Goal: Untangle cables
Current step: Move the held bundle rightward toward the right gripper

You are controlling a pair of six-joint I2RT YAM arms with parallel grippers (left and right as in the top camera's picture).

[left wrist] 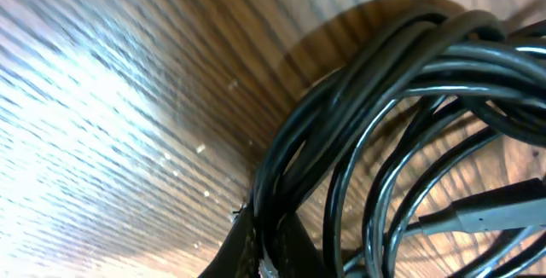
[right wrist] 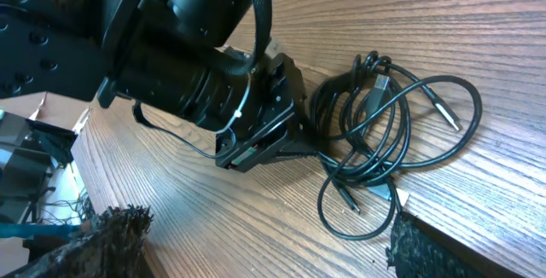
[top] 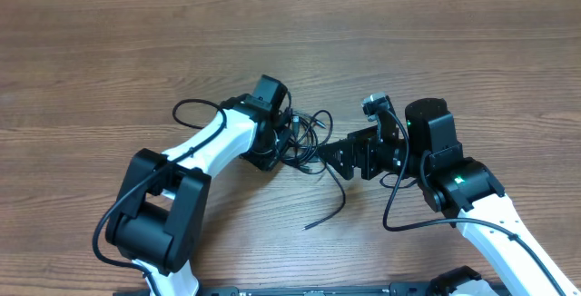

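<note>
The cables (top: 307, 137) lie as a tangled black bundle at the table's middle, and one loose end trails toward the front (top: 322, 214). My left gripper (top: 287, 147) is shut on strands at the bundle's left edge. In the left wrist view its jaws (left wrist: 269, 248) pinch a few cords, while the other loops (left wrist: 409, 82) and a plug (left wrist: 499, 212) spread to the right. My right gripper (top: 329, 158) stands open just right of the tangle, holding nothing. The right wrist view shows its fingertips (right wrist: 111, 235) wide apart, with the cables (right wrist: 384, 124) and the left gripper (right wrist: 294, 140) ahead of them.
The wooden table (top: 436, 42) runs far back and to both sides. The thicker black wires of the arms (top: 392, 207) loop beside the left arm (top: 195, 107) and the right arm. Clutter off the table edge (right wrist: 34, 167) shows at the left of the right wrist view.
</note>
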